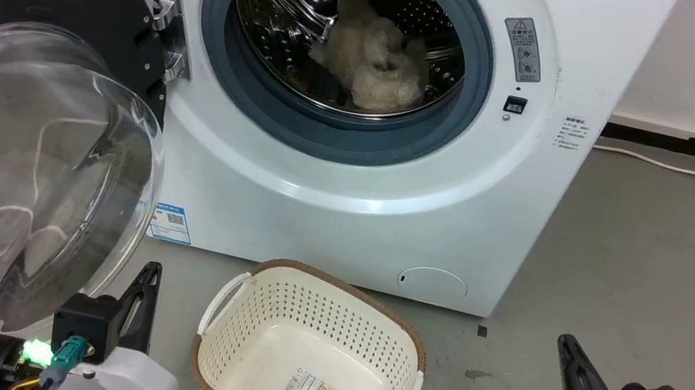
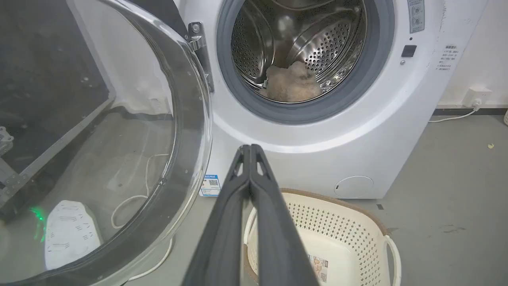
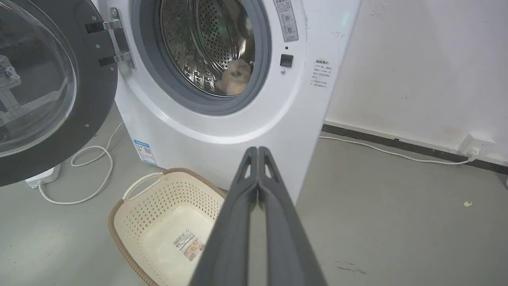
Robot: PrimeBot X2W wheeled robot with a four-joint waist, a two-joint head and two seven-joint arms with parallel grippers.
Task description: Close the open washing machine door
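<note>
Grey floor stretching before washing machine | washing machine door hanging wide open at left | left gripper and right gripper pressing fingers together, holding nothing | risk: fingers possibly skidding off its curved bulge, door stopping unlatched; basket sitting near swing path

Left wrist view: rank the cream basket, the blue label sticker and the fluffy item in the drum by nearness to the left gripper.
1. Cream basket, just beneath the left gripper.
2. Blue label sticker, low on the washer front, ahead.
3. Fluffy item, up inside the drum.
</note>
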